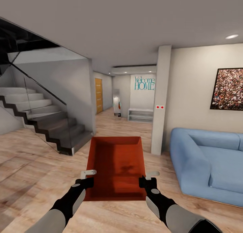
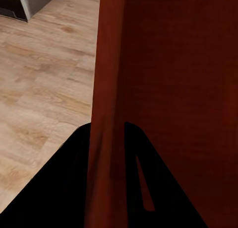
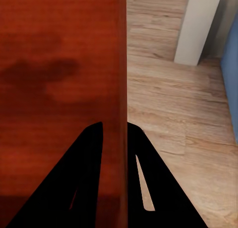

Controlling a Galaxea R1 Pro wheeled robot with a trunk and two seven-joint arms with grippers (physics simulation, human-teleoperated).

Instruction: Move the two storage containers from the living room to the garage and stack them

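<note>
One bin (image 1: pixel 115 167): each side wall pinched, left gripper (image 1: pixel 88 177) and right gripper (image 1: pixel 147 179) both clamped.
Room: open plank floor (image 1: pixel 30 165) ahead; sofa (image 1: pixel 207 162) off right gripper, stairs (image 1: pixel 47 124) off left.

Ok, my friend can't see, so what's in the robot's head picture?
An orange-red storage container is held out front, left gripper and right gripper each clamped on a side wall. Around: wood floor, staircase, blue sofa.
</note>
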